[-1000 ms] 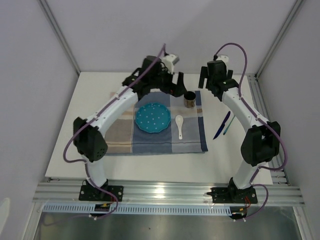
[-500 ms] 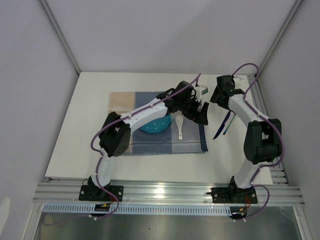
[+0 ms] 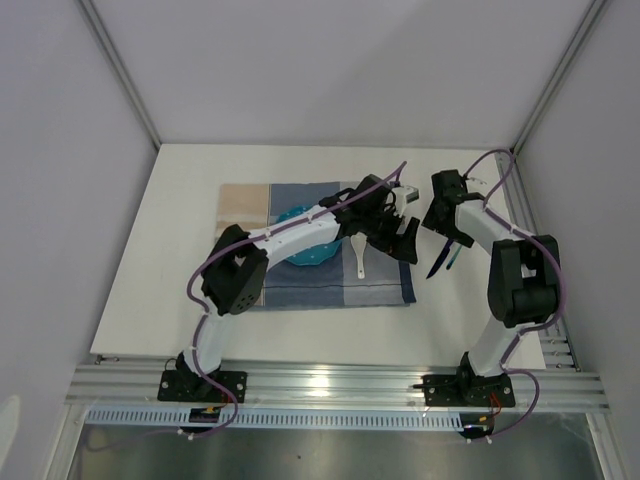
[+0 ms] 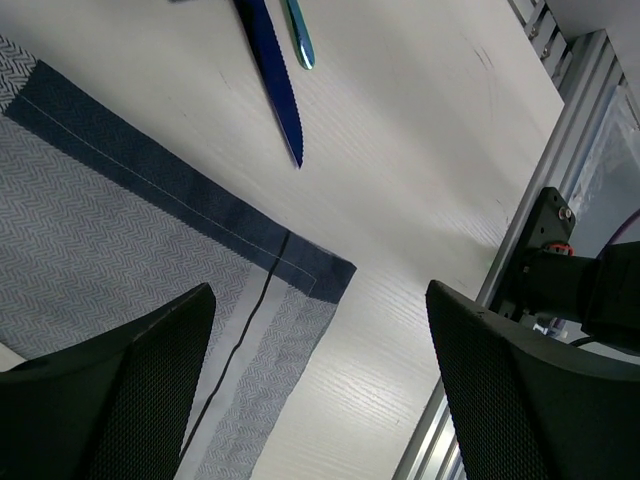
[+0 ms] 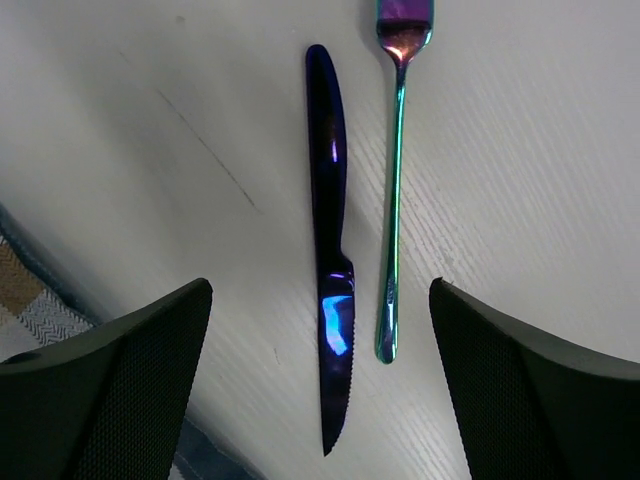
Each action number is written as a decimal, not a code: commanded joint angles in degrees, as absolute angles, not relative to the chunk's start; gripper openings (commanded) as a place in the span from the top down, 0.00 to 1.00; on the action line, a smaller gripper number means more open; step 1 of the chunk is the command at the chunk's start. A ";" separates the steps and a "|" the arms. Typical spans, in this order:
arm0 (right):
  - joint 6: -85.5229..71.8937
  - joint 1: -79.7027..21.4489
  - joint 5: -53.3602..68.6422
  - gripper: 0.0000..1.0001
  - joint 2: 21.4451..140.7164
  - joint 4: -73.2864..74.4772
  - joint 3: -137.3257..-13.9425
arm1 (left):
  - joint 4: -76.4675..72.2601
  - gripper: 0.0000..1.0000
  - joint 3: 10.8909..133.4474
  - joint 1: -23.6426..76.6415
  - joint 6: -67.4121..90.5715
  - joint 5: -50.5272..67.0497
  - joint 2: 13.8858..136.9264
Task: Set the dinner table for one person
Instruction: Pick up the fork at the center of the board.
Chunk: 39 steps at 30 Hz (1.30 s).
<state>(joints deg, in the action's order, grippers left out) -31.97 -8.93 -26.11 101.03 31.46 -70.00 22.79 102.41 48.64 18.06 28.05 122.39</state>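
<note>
The dinner table (image 3: 180,200) is white with silver rails. On it lies a blue-and-beige checked placemat (image 3: 300,290) with a teal dotted plate (image 3: 300,255), partly under my left arm, and a white spoon (image 3: 359,258). A dark blue knife (image 3: 437,262) and a teal fork (image 3: 452,258) lie on the bare table right of the mat. My left gripper (image 3: 400,243) is open and empty above the mat's right edge; its wrist view shows the mat corner (image 4: 150,250) and the knife (image 4: 275,90). My right gripper (image 3: 437,220) is open and empty above the knife (image 5: 330,250) and fork (image 5: 393,200).
The table's right aluminium rail (image 4: 570,150) runs close beside the cutlery. White walls enclose the table on three sides. My two grippers hang close together by the mat's right edge. The brown cup seen earlier is hidden behind my left arm.
My left arm has swung from the mat's back edge across to its right edge. My right gripper has come forward and down over the knife and fork.
</note>
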 commanded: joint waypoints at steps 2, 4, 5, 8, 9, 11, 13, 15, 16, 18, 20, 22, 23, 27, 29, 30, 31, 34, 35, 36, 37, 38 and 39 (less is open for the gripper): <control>-33.93 -6.42 -27.60 0.09 102.22 28.48 -69.87 | 19.43 0.10 99.67 48.78 19.60 30.32 119.62; -33.49 -5.98 -27.51 0.12 102.39 27.60 -69.96 | 18.90 0.11 98.00 48.78 19.77 30.41 118.48; -33.23 -5.37 -26.99 0.14 102.48 27.34 -70.40 | 18.55 0.11 97.74 48.78 19.86 30.58 118.30; -32.87 -3.70 -25.93 0.20 103.53 26.72 -71.54 | 18.63 0.11 96.86 48.78 19.69 31.11 117.51; -32.87 -3.43 -25.75 0.21 103.80 26.89 -71.72 | 18.55 0.11 96.59 48.78 19.60 31.29 117.25; -32.52 -2.73 -25.66 0.21 104.50 26.81 -72.16 | 18.28 0.11 95.37 48.78 19.34 31.46 116.11; -32.43 -2.20 -25.40 0.22 104.85 26.28 -72.07 | 18.11 0.11 94.57 48.78 19.07 31.64 115.32; -31.91 -1.76 -25.84 0.23 105.11 25.14 -71.63 | 18.11 0.11 93.70 48.78 18.90 31.55 113.74; -31.90 -1.32 -25.93 0.23 105.38 25.05 -71.80 | 17.67 0.11 93.43 48.78 18.90 31.73 113.21; -31.90 -0.53 -25.05 0.24 106.25 25.05 -72.42 | 17.23 0.11 91.94 48.78 18.55 31.99 111.19; -31.82 -0.53 -24.61 0.26 106.61 24.61 -72.33 | 16.53 0.11 91.06 48.78 18.20 31.90 109.87; -31.64 1.67 -24.00 0.28 106.70 24.08 -72.51 | 16.17 0.11 89.57 48.78 18.02 31.55 108.46; -31.55 1.93 -23.91 0.28 106.79 24.08 -72.60 | 16.35 0.11 89.21 48.78 17.76 31.47 108.20; -31.46 3.43 -22.85 0.33 107.31 23.82 -73.83 | 16.61 0.11 88.51 48.78 17.40 31.38 107.75; -31.90 4.39 -21.98 0.34 108.10 23.99 -74.79 | 17.05 0.11 88.51 48.78 17.23 31.38 107.67; -31.90 4.66 -21.80 0.35 108.37 23.82 -74.97 | 17.22 0.11 88.59 48.78 17.14 31.38 107.67; -31.73 4.83 -21.71 0.36 108.80 23.82 -75.32 | 17.23 0.11 88.51 48.78 17.05 31.38 107.58; -30.85 5.10 -20.92 0.40 110.91 24.43 -77.51 | 17.31 0.12 88.42 48.78 16.79 31.11 107.40; -30.76 5.18 -20.83 0.41 112.14 25.04 -78.39 | 17.40 0.12 88.59 48.78 16.61 30.85 107.40; -30.76 5.27 -20.66 0.41 112.84 25.22 -78.75 | 17.58 0.12 88.77 48.78 16.61 30.85 107.40; -30.85 5.36 -20.13 0.41 113.29 25.49 -78.92 | 17.58 0.12 88.68 48.78 16.44 30.85 107.40; -31.20 5.54 -19.52 0.43 113.81 25.75 -79.19 | 17.58 0.12 88.59 48.78 16.44 31.02 107.32; -31.38 5.54 -18.82 0.43 113.91 25.58 -79.02 | 17.49 0.12 88.51 48.78 16.35 31.11 107.23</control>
<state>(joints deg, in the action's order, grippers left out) -31.24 5.19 -20.25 112.77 25.28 -77.12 18.39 88.77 48.64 17.93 30.33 110.13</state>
